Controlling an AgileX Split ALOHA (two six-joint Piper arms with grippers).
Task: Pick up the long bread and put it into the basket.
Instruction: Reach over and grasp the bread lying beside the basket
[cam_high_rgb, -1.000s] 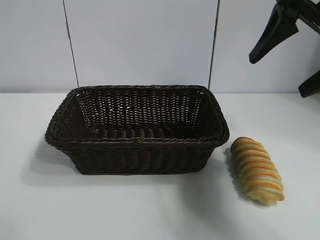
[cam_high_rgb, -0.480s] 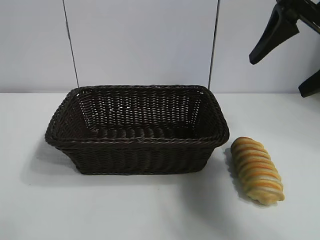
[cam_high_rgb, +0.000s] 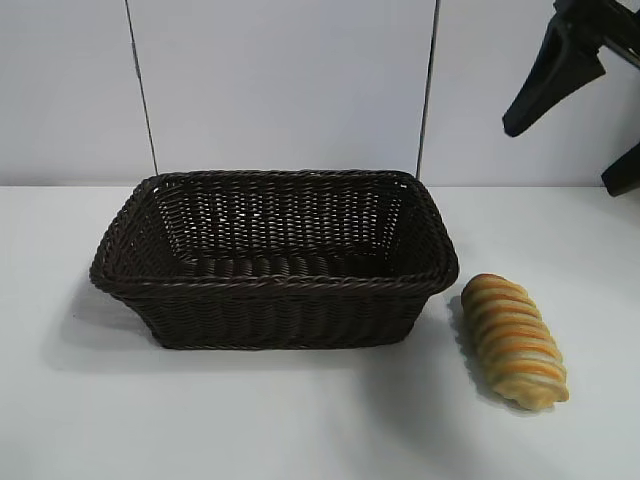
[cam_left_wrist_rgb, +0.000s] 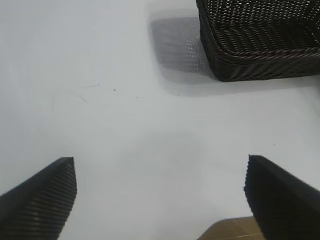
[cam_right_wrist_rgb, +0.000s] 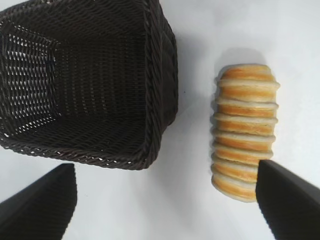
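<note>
The long bread (cam_high_rgb: 514, 341), golden with orange-brown ridges, lies on the white table just right of the basket (cam_high_rgb: 270, 285); it also shows in the right wrist view as the bread (cam_right_wrist_rgb: 245, 130) beside the basket (cam_right_wrist_rgb: 155, 75). My right gripper (cam_high_rgb: 585, 120) hangs high at the upper right, well above the bread, open and holding nothing; in its own view the right gripper (cam_right_wrist_rgb: 166, 192) has its two fingers spread wide, one finger (cam_right_wrist_rgb: 287, 200) overlapping the bread's near end in the picture. The left gripper (cam_left_wrist_rgb: 161, 187) is open over bare table, a basket corner (cam_left_wrist_rgb: 250, 60) beyond it.
The table top (cam_high_rgb: 300, 420) is white, with a pale wall behind it. Two thin dark cables (cam_high_rgb: 140, 90) run down the wall behind the basket. A brown table edge (cam_left_wrist_rgb: 230, 231) shows in the left wrist view.
The right gripper has shifted slightly right and down in the exterior view. The bread and basket have not moved.
</note>
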